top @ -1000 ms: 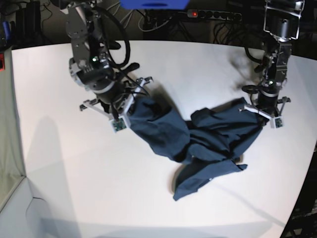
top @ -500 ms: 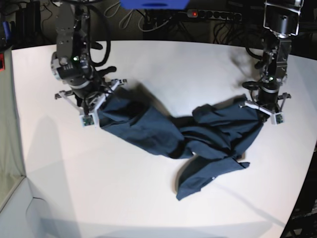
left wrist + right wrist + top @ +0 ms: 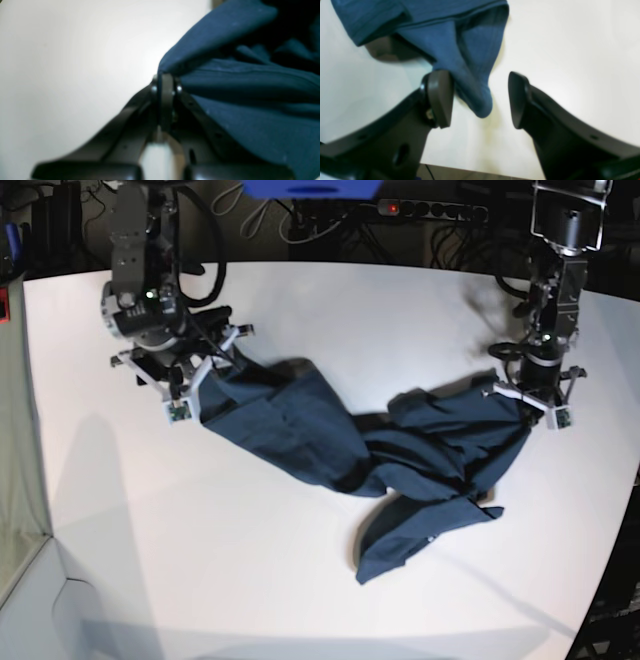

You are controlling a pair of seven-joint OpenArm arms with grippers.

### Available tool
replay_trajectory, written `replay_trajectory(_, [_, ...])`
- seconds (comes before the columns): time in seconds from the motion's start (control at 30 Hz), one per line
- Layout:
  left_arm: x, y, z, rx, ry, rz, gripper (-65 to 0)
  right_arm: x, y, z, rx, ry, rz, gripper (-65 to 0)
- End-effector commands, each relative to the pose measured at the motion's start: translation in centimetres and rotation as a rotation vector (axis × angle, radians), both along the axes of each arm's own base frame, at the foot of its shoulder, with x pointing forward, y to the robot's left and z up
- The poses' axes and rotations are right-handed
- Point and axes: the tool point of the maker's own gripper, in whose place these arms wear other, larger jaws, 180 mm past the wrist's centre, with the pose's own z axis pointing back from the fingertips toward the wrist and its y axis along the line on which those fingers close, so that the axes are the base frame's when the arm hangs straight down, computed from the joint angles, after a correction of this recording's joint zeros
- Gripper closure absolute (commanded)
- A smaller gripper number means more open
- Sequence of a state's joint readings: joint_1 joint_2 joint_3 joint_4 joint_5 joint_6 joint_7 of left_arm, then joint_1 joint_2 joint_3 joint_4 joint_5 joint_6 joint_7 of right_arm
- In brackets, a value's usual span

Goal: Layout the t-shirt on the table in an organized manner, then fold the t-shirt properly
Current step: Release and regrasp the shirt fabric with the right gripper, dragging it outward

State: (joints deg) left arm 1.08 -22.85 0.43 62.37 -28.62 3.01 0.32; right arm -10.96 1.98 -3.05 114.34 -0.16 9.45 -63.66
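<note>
Right hand (image 3: 480,100) opened, t-shirt (image 3: 470,50) seemingly freed

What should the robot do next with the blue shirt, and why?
Probably lift the right pincer clear. Its jaws are open, with a fold of the t-shirt loose between them, while the left pincer is shut on the other end. The shirt lies twisted on the table, so a fresh grip seems needed.

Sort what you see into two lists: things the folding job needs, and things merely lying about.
Needed: dark navy-blue soft fabric t-shirt; large white smooth table; left gripper, shut on the shirt; right gripper, open.

Lying about: black power strip with red light; tangled cables behind the table.
</note>
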Motion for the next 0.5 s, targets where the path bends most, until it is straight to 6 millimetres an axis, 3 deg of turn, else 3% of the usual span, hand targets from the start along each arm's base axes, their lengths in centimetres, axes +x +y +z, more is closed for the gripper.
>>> replay_trajectory(0.0, [0.6,0.5,1.0,0.01,-0.025,0.005,-0.4,1.2,-0.1,1.4,-0.005,-0.06,0.01,-36.3])
replay_trajectory(0.2, [0.0,0.5,0.4,0.008,-0.009,0.004,-0.4,3.2,0.0,3.1,-0.005,-0.121,0.015,-36.3])
replay_trajectory(0.47, [-0.6,0.5,0.0,0.008,0.004,0.006,-0.3,7.1,1.0,7.2,0.027,-0.253,0.011,-36.4])
